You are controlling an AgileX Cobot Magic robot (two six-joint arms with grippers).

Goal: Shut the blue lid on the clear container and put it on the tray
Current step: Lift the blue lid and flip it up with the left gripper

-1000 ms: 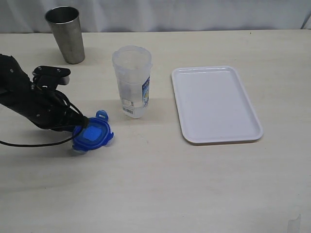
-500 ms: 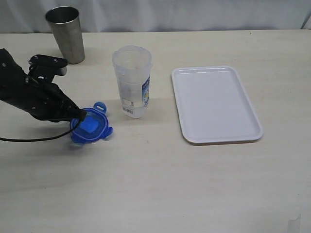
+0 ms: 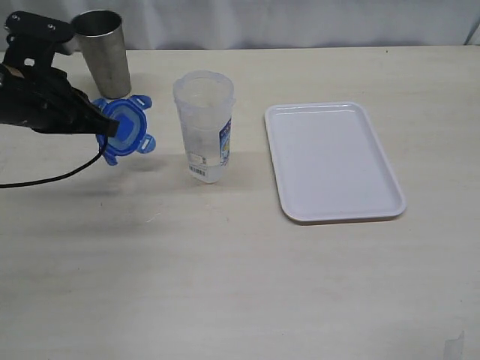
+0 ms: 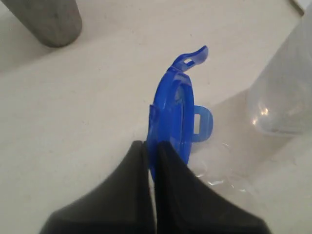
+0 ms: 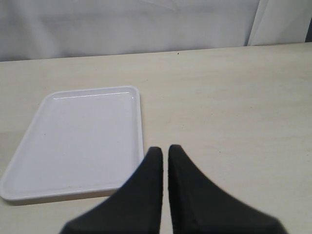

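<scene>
Lid held in the air, beside the open container. The left gripper [image 3: 111, 129] is clamped on one edge of the blue lid [image 3: 125, 127], which hangs clear of the table [image 3: 240, 285] and stands almost on edge, with its flaps sticking out. It is left of the clear container [image 3: 204, 124] and just near-right of the metal cup [image 3: 103, 52]. The container stands upright with its mouth uncovered, between the cup and the white tray [image 3: 334, 161], touching neither. The tray lies to the right with nothing on it. The right gripper [image 5: 165, 150], unseen in the exterior view, has its jaws pressed together on nothing and faces the tray. Likely hazards: the pinch takes only a thin strip of rim, so the lid may pivot or slip when it is turned flat. A lid brought in tilted or off-centre would probably catch a flap on the mouth and sit crooked. The tall, apparently empty container has nothing steadying it, so a sideways nudge or an uneven press could tip it. The left arm works close to the cup and could brush it.
</scene>
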